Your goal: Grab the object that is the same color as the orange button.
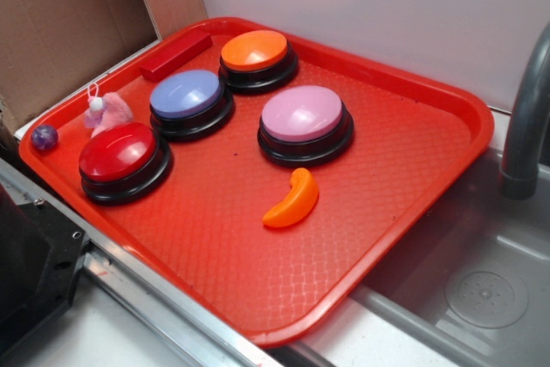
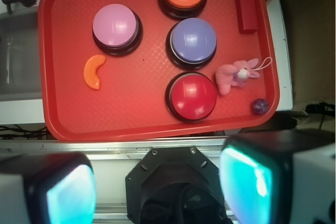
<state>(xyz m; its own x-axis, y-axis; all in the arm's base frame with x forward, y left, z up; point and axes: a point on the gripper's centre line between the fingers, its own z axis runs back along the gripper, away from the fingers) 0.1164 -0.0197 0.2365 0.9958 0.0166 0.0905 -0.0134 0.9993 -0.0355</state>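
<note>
Nothing was grasped yet — my jaws stood apart, well above the tray (image 2: 52, 119), the orange crescent (image 2: 94, 71) at ten o'clock.

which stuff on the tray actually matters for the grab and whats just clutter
Matters: orange crescent, orange button, gripper.

Clutter: red button, blue button, pink button, red block, pink plush toy, purple ball.
</note>
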